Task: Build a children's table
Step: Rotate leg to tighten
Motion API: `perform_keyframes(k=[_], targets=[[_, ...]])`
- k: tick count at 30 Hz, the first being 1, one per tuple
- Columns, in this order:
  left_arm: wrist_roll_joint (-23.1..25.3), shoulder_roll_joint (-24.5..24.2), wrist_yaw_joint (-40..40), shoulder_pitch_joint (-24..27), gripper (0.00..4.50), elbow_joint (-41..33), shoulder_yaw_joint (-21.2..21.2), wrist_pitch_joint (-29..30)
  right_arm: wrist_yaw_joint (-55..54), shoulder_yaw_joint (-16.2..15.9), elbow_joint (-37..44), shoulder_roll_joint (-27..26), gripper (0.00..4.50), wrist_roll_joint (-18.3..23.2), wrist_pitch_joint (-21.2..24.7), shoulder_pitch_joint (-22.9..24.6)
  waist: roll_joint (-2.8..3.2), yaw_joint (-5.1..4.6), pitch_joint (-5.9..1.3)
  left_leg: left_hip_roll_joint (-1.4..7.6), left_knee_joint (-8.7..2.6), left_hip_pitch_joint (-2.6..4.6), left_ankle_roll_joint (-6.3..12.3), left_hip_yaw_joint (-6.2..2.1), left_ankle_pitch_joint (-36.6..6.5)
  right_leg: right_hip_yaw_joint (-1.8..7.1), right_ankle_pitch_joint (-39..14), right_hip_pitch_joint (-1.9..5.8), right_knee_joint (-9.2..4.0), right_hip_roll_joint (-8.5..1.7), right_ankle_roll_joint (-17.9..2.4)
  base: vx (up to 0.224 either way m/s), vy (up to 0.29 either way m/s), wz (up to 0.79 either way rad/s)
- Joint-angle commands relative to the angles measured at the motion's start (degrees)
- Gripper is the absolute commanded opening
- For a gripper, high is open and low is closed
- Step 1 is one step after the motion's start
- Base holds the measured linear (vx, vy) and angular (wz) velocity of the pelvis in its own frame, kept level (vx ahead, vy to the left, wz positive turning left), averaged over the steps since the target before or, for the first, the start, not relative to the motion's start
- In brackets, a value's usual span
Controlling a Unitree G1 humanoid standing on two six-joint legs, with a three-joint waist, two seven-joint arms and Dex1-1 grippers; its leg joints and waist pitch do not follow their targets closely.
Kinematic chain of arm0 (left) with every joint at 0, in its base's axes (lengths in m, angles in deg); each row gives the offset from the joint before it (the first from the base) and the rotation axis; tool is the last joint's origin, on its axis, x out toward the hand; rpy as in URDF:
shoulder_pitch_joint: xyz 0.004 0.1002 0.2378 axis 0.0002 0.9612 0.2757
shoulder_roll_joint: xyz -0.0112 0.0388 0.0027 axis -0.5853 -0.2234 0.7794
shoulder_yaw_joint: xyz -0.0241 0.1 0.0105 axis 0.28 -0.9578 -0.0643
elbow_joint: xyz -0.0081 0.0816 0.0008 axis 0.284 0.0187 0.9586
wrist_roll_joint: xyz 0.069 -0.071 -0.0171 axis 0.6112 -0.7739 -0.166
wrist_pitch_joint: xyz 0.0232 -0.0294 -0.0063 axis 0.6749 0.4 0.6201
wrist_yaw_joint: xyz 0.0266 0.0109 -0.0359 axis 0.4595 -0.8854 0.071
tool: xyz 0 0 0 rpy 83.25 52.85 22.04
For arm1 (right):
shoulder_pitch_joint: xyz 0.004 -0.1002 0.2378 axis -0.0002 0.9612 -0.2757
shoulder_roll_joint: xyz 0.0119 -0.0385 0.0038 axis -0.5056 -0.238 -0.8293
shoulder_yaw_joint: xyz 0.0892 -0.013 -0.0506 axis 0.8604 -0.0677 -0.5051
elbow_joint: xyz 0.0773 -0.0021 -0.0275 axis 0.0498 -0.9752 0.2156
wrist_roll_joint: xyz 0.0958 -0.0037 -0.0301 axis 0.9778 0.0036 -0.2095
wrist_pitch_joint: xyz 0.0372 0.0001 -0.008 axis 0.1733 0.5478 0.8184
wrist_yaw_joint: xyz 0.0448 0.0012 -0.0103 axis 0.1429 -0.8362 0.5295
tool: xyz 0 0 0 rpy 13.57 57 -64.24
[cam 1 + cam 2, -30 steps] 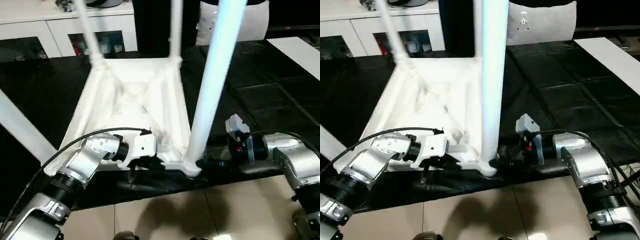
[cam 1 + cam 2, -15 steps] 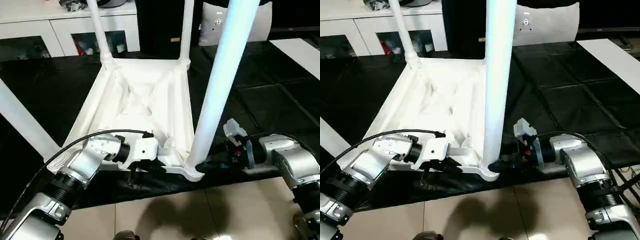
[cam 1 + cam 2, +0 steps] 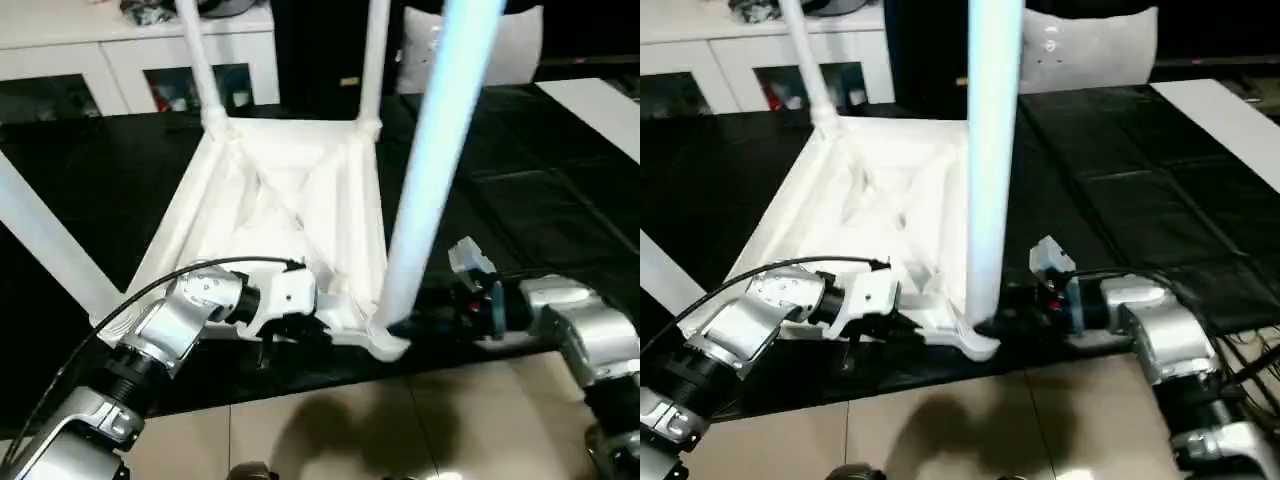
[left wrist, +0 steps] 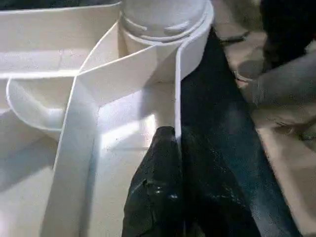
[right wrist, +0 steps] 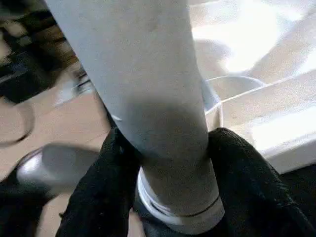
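Observation:
The children's table (image 3: 280,200) lies upside down on a black mat, its ribbed underside facing up. Several white legs stand in its corner sockets; the near right leg (image 3: 430,170) rises tallest in view. My left gripper (image 3: 298,332) is at the table's front edge, and the left wrist view has it (image 4: 175,133) shut on the thin rim wall just short of the corner socket (image 4: 165,19). My right gripper (image 3: 402,325) reaches in from the right at the foot of that leg. Its black fingers (image 5: 98,187) press on both sides of the leg (image 5: 148,74) just above the socket.
The black mat (image 3: 540,180) covers a raised worktop under the table, and beige floor tiles (image 3: 400,420) show beyond its near edge. A long white cabinet (image 3: 130,50) runs along the back left, with a white cushion (image 3: 520,40) at the back right. A white board (image 3: 600,100) lies far right.
My right gripper's fingers have narrowed around the foot of the near right leg. The left gripper keeps its hold on the rim. The view itself has shifted slightly.

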Motion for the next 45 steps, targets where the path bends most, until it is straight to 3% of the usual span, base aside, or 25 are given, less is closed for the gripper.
perform_keyframes(k=[1, 2, 3, 4, 5, 7, 8, 9, 11, 13, 14, 16, 18, 20, 24, 26, 27, 32, 37, 41, 45], targets=[[-0.1, 4.7, 7.2, -0.7, 0.00, -1.1, 0.2, 4.9, -10.5, 0.2, 3.0, -5.8, 2.00, 0.4, 3.5, -0.3, -0.83, -0.50, -2.82, 0.72, -3.94, -0.31, 2.15, -0.05, -12.0, 2.36, -26.2, 3.17, -5.17, -2.92, -7.5, 0.000, 0.000, 0.00], [-0.1, 5.0, 7.8, -0.6, 0.00, -1.2, 0.4, 5.4, -11.6, 0.4, 3.3, -6.3, 1.99, 0.2, 3.8, -0.2, -1.01, -1.16, -2.78, 0.52, -4.07, -0.26, 1.36, -0.19, -12.8, 2.19, -29.0, 3.21, -5.59, -2.89, -6.0, 0.000, 0.000, 0.00], [-0.2, 5.3, 8.4, -0.5, 0.00, -1.4, 0.6, 6.0, -12.8, 0.5, 3.5, -6.9, 1.98, 0.0, 4.2, -0.1, -0.75, -1.73, -2.62, 0.32, -4.09, -0.23, 1.23, -0.27, -13.9, 2.08, -31.2, 3.07, -6.06, -2.84, -4.8, 0.000, 0.000, 0.00], [-0.3, 6.1, 10.1, -0.4, 0.00, -1.7, 1.3, 7.1, -15.0, 0.7, 4.0, -8.2, 1.98, -0.4, 5.1, 0.1, -0.80, -1.96, -2.66, 0.25, -4.09, -0.27, 1.34, -0.35, -14.3, 1.98, -31.7, 3.10, -6.15, -2.84, -4.4, 0.000, 0.000, 0.00], [-0.2, 7.5, 12.7, -0.2, 0.00, -2.1, 2.3, 9.0, -18.0, 0.9, 5.1, -10.1, 1.98, -1.1, 6.1, 0.8, -0.49, -2.55, -2.49, 0.24, -4.19, -0.37, 1.40, -0.38, -15.0, 1.99, -31.7, 2.95, -6.36, -2.63, -4.1, 0.000, 0.000, 0.00], [0.4, 9.7, 16.6, -0.2, 0.00, -2.7, 3.4, 11.3, -25.0, 1.7, 5.9, -13.9, 1.97, -2.7, 8.1, 1.3, -0.77, -3.04, -2.44, 0.13, -4.22, -0.48, 1.47, -0.41, -14.6, 1.96, -31.0, 2.89, -6.31, -2.56, -3.9, 0.000, 0.000, 0.00], [0.4, 10.4, 17.6, -0.3, 0.00, -3.0, 3.6, 12.0, -27.2, 1.8, 6.0, -15.0, 1.97, -3.3, 8.4, 1.4, -0.73, -3.42, -2.50, 0.02, -4.21, -0.40, 1.52, -0.46, -14.9, 1.82, -31.6, 2.82, -6.47, -2.58, -3.8, 0.000, 0.000, 0.00], [0.6, 12.2, 20.0, -0.2, 0.00, -3.8, 4.2, 13.7, -32.8, 2.3, 5.9, -17.7, 1.97, -4.9, 8.8, 1.5, -0.70, -3.80, -2.09, 0.02, -4.29, -0.37, 1.58, -0.37, -15.2, 1.95, -31.8, 2.44, -6.65, -2.43, -3.7, 0.000, 0.000, 0.00], [0.7, 12.8, 20.7, -0.1, 0.00, -4.3, 4.3, 14.3, -34.7, 2.4, 5.8, -18.5, 1.97, -5.4, 8.8, 1.5, -0.68, -4.13, -2.29, -0.01, -4.39, -0.52, 1.74, -0.54, -15.2, 1.83, -31.6, 2.77, -6.61, -2.53, -3.5, 0.000, 0.000, 0.00], [1.3, 14.5, 23.1, -0.2, 0.00, -4.2, 4.6, 15.7, -38.1, 2.7, 5.2, -20.4, 1.97, -6.1, 8.3, 1.5, -0.47, -4.23, -2.19, 0.13, -4.49, -0.30, 2.33, -0.48, -15.2, 1.98, -29.9, 2.52, -6.64, -2.43, -3.9, 0.000, 0.000, 0.00], [1.7, 15.3, 24.1, -0.4, 0.00, -4.0, 4.5, 15.7, -39.2, 3.0, 4.6, -21.2, 2.31, -6.2, 6.9, 1.5, -0.48, -4.40, -2.18, 0.26, -4.59, -0.45, 2.45, -0.42, -14.6, 2.08, -27.8, 2.55, -6.44, -2.34, -4.6, 0.000, 0.000, 0.00], [2.3, 15.0, 23.9, -0.6, 0.00, -3.7, 3.9, 14.9, -39.4, 3.7, 4.7, -21.7, 2.65, -5.9, 6.1, 1.6, -0.48, -4.29, -2.42, 0.34, -4.60, -0.47, 2.75, -0.43, -13.2, 2.17, -24.5, 2.81, -6.14, -2.41, -5.5, 0.000, 0.000, 0.00], [2.5, 14.6, 23.8, -0.8, 0.00, -3.5, 3.8, 14.4, -38.9, 4.1, 5.3, -21.7, 2.70, -5.5, 6.6, 1.7, -0.32, -4.29, -2.61, 0.42, -4.54, -0.61, 3.43, -0.36, -11.3, 2.29, -19.6, 3.05, -5.59, -2.32, -7.2, 0.000, 0.000, 0.00], [2.4, 13.9, 23.3, -0.9, 0.00, -3.5, 4.0, 13.8, -37.1, 3.8, 6.2, -20.6, 3.09, -5.4, 6.6, 2.1, -0.34, -4.27, -2.59, 0.54, -4.37, -0.53, 4.04, -0.15, -9.6, 2.44, -14.7, 3.10, -5.15, -2.29, -9.4, 0.000, 0.000, 0.00], [2.3, 12.0, 21.3, -0.8, 0.00, -3.5, 3.7, 12.9, -32.7, 3.9, 7.0, -17.1, 3.27, -3.8, 7.0, 2.4, -0.36, -4.04, -2.57, 0.51, -4.34, -0.63, 4.81, -0.09, -9.4, 2.39, -15.1, 3.46, -5.18, -2.45, -9.7, 0.000, 0.000, 0.00], [2.4, 11.5, 20.9, -0.7, 0.00, -3.6, 3.7, 12.8, -31.5, 4.1, 7.2, -16.3, 3.58, -3.3, 7.1, 2.4, -0.33, -3.87, -2.53, 0.60, -4.34, -0.58, 4.91, -0.06, -9.1, 2.44, -15.4, 3.42, -5.18, -2.50, -9.8, 0.000, 0.000, 0.00], [2.5, 10.9, 20.2, -0.6, 0.00, -3.6, 3.6, 12.4, -29.8, 4.2, 7.3, -14.8, 3.63, -2.9, 7.3, 2.4, -0.54, -3.85, -2.52, 0.61, -4.30, -0.63, 4.94, 0.00, -8.8, 2.49, -15.2, 3.41, -5.17, -2.53, -9.9, 0.000, 0.000, 0.00], [2.2, 7.4, 15.3, 0.2, 0.00, -3.9, 2.5, 9.0, -22.1, 4.6, 6.9, -8.2, 4.09, -1.9, 8.2, 1.9, -0.45, -3.53, -2.66, 0.70, -4.06, -0.74, 5.66, -0.02, -7.4, 2.48, -12.0, 3.54, -4.72, -2.52, -11.4, 0.000, 0.000, 0.00], [2.0, 3.8, 9.6, 0.6, 0.00, -3.5, 0.7, 4.9, -13.1, 4.3, 6.5, -2.6, 4.43, -0.5, 5.5, 1.6, -0.75, -3.34, -2.55, 0.87, -4.05, -0.66, 5.90, 0.10, -8.4, 2.53, -13.6, 3.45, -4.86, -2.64, -11.5, 0.000, 0.000, 0.00], [2.0, 1.0, 3.9, 0.5, 0.00, -2.3, -1.1, 0.7, -7.3, 3.5, 4.7, 0.6, 4.43, -0.6, 1.3, 0.7, -0.52, -2.16, -2.75, 1.21, -3.87, -0.26, 6.16, 0.15, -7.2, 2.66, -11.7, 3.21, -4.42, -2.78, -12.4, 0.000, 0.000, 0.00], [1.4, -1.2, -1.4, 0.2, 0.00, -1.9, -2.7, -2.1, -0.5, 1.1, 3.0, 3.4, 4.43, -1.0, -2.0, 0.0, -0.51, -1.57, -2.81, 1.25, -3.74, -0.25, 6.35, 0.23, -7.5, 2.59, -9.2, 3.37, -3.92, -2.71, -14.0, 0.000, 0.000, 0.00]])
